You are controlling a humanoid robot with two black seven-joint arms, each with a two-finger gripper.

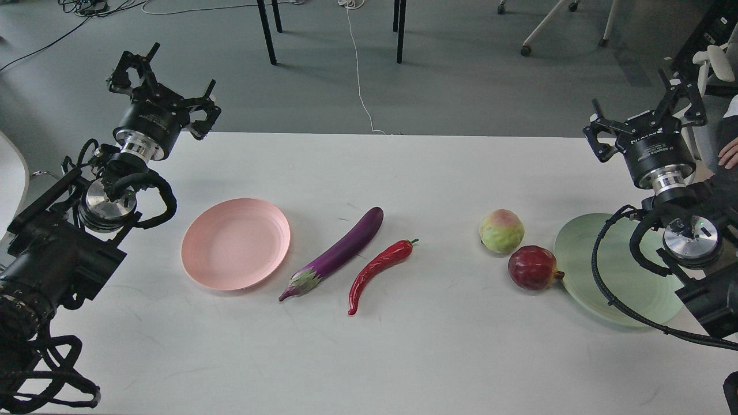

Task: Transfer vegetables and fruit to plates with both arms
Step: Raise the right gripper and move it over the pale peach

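While both end effectors are hovering spread wide and empty, left (163, 86) and right (646, 118), the long slim glossy purple eggplant (340, 252) is looking light, stiff and slippery, likely best gripped mid-body.

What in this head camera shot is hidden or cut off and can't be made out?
- Green plate: its right part is hidden behind the right arm and cable.
- Right tool: seen against dark clutter by the right edge.
- Hand at the right edge: cut off, so whose it is cannot be told.
- Underside of the eggplant and chili: unseen from above.
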